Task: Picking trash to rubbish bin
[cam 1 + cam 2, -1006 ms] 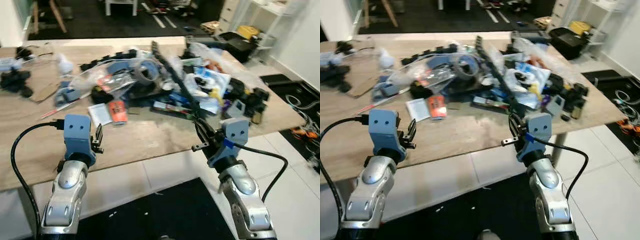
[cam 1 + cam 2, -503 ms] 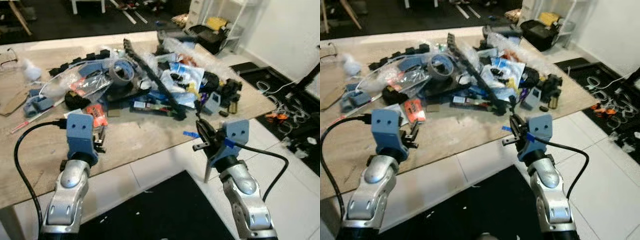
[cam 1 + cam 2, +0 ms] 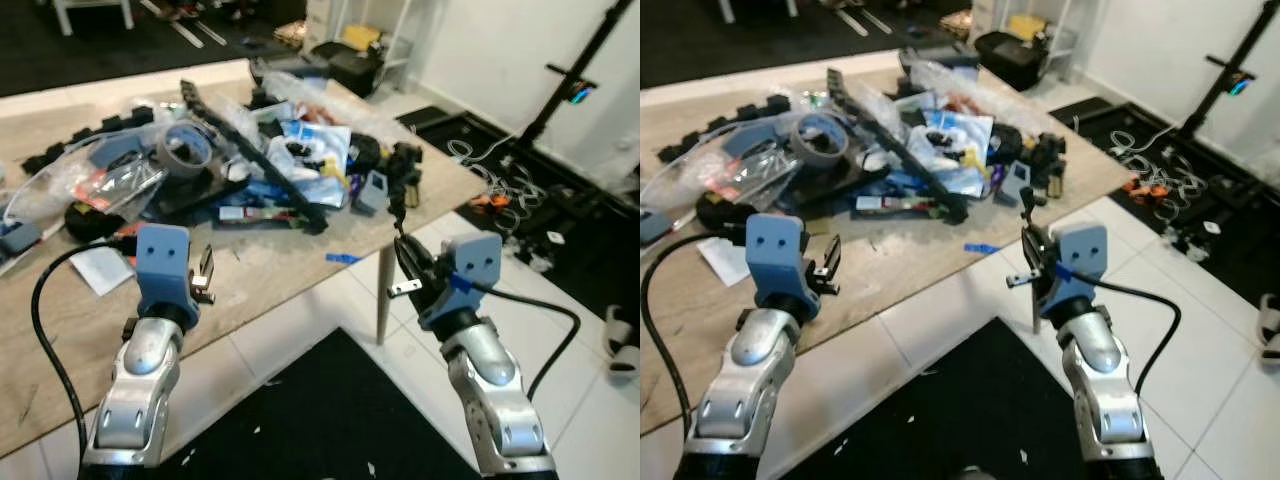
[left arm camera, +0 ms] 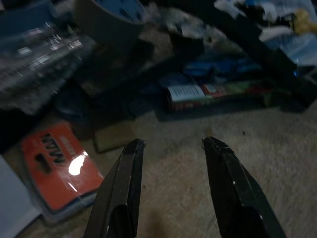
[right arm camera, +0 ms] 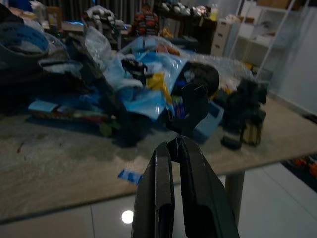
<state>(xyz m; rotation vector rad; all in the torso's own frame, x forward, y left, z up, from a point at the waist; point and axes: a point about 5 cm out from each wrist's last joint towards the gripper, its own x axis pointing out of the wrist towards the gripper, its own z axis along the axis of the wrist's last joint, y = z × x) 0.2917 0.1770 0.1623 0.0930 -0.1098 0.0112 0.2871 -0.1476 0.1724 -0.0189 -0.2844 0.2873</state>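
Observation:
A wooden table (image 3: 290,270) carries a heap of clutter: a grey tape roll (image 3: 185,148), a long black cable chain (image 3: 255,150), blue and clear plastic bags (image 3: 315,150), a white paper (image 3: 100,268) and a blue scrap (image 3: 342,258) near the front edge. My left gripper (image 3: 205,275) hovers open over the table, above bare wood near an orange packet (image 4: 57,168). My right gripper (image 3: 400,245) is off the table's front corner, shut on a small black piece (image 5: 190,106) that sticks up from its tips.
White tiles and a black mat (image 3: 320,420) lie below me. A table leg (image 3: 382,300) stands between the arms. To the right are floor cables (image 3: 500,185) and a black stand (image 3: 575,80). A black box (image 3: 350,68) and white shelving sit behind the table.
The whole picture has swung to the right, so the camera turned toward the table's right end. Both arms keep their pose; the left stays open, the right stays shut.

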